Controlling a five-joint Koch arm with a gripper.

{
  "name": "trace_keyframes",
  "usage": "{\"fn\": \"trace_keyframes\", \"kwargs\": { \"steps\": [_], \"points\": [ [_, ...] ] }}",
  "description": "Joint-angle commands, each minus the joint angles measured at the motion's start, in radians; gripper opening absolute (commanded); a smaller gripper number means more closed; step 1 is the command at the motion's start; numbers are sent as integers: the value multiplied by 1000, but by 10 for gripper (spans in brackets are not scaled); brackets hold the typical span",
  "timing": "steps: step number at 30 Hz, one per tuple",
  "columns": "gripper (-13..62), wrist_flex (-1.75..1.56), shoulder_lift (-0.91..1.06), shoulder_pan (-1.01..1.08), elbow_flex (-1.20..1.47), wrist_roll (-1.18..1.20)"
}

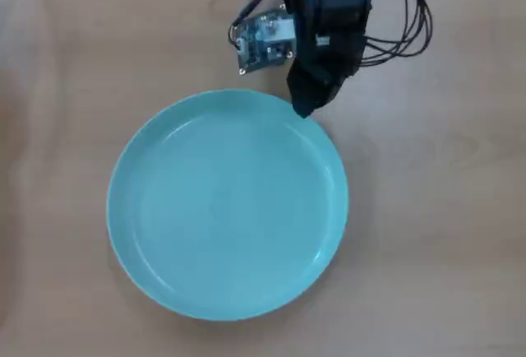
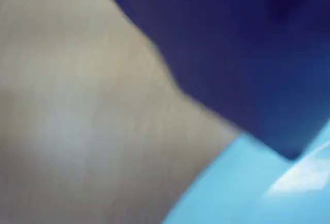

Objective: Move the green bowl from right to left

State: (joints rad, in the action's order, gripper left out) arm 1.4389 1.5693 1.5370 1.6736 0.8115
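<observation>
One container occupies the scene, the green bowl, a shallow round dish lying flat and upright on the wooden table, its interior bare and glossy; in the overhead view it sits near the middle of the picture, slightly left of centre; my claw reaches down from the top of that view, and its dark tip meets the bowl's upper right rim, at or just over the edge; whether the tip touches the rim I cannot tell; only one dark tip shows there, so whether my jaws are spread or pressed together cannot be read; in the wrist view, badly blurred, a dark mass of my claw fills the upper right, with a pale blue wedge of the bowl below it and table to the left; beside my arm, just above the bowl's top rim, lies a small circuit board, apart from the bowl; black cables loop to the right of my arm; bare tabletop surrounds the bowl on its left, right and lower sides in the overhead view.
</observation>
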Motion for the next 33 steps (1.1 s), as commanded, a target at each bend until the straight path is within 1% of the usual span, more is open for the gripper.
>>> {"fn": "trace_keyframes", "kwargs": {
  "steps": [1, 11, 22, 30, 31, 32, 33],
  "points": [
    [278, -66, 3, -3, -23, 34],
    [279, -187, -72, -18, -15, 72],
    [270, -422, -72, -3, 123, 72],
    [268, -414, -75, 17, 114, 67],
    [258, -407, -75, 18, 112, 69],
    [231, -396, -75, 18, 110, 69],
    [188, -388, -75, 18, 110, 71]
  ]
}}
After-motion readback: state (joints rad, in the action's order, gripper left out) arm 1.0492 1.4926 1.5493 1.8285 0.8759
